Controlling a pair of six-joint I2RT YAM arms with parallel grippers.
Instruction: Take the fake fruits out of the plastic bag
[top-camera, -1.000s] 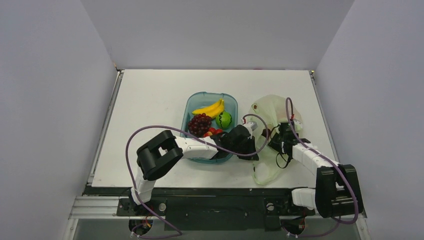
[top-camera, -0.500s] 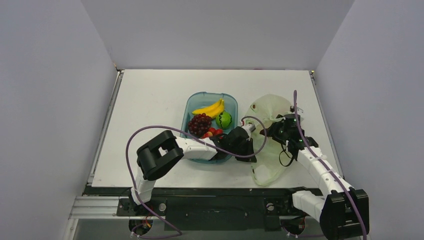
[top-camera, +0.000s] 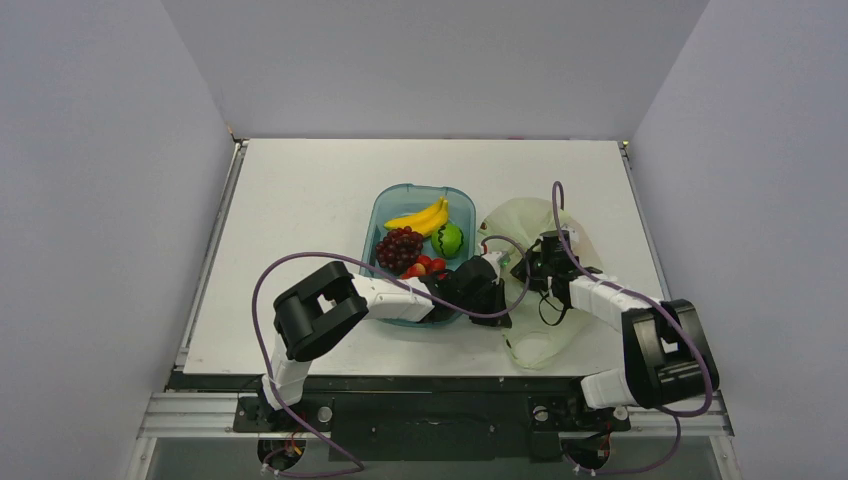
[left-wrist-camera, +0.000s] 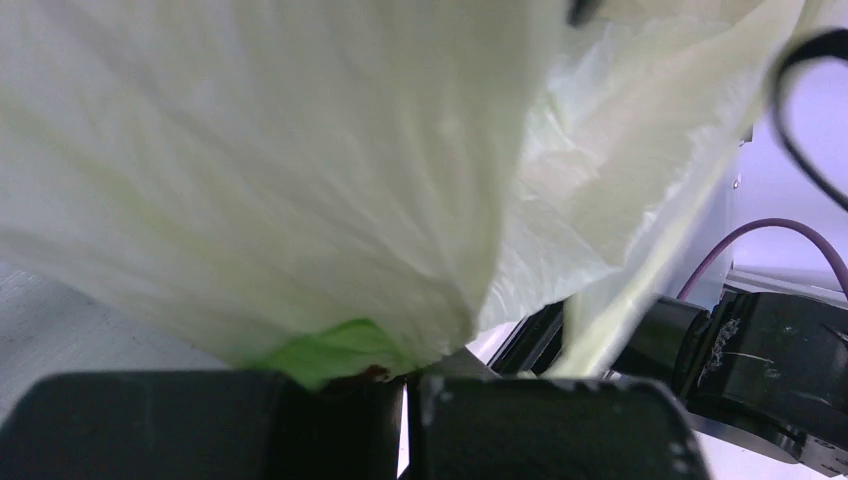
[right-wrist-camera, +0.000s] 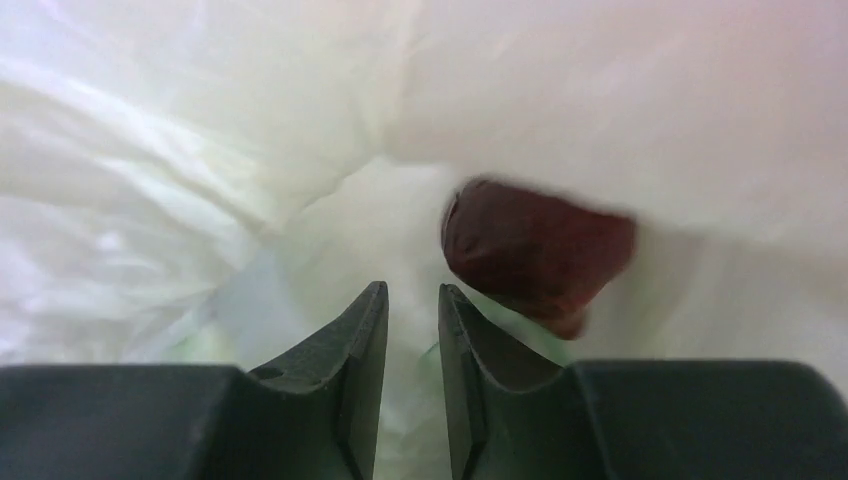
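The pale-green plastic bag (top-camera: 535, 215) lies right of the tray, its near end trailing to the table's front. My left gripper (top-camera: 497, 275) is at the bag's left edge. In the left wrist view it (left-wrist-camera: 405, 385) is shut on a fold of the bag (left-wrist-camera: 300, 200). My right gripper (top-camera: 527, 268) is inside the bag. In the right wrist view it (right-wrist-camera: 412, 290) is open by a narrow gap with nothing between its fingers. A dark plum (right-wrist-camera: 535, 250) lies just beyond its right finger. The banana bunch (top-camera: 425, 215), small watermelon (top-camera: 447, 240) and red cluster (top-camera: 428, 263) lie in the tray.
The teal-blue tray (top-camera: 385, 205) stands at the table's middle, with a dark maroon grape bunch (top-camera: 398, 247) in it. My left forearm lies over the tray's near right corner. Purple cables loop over both arms.
My right arm has swung and its gripper has moved left, deeper into the bag beside the left gripper. The bag's top has shifted left. The left gripper has barely moved.
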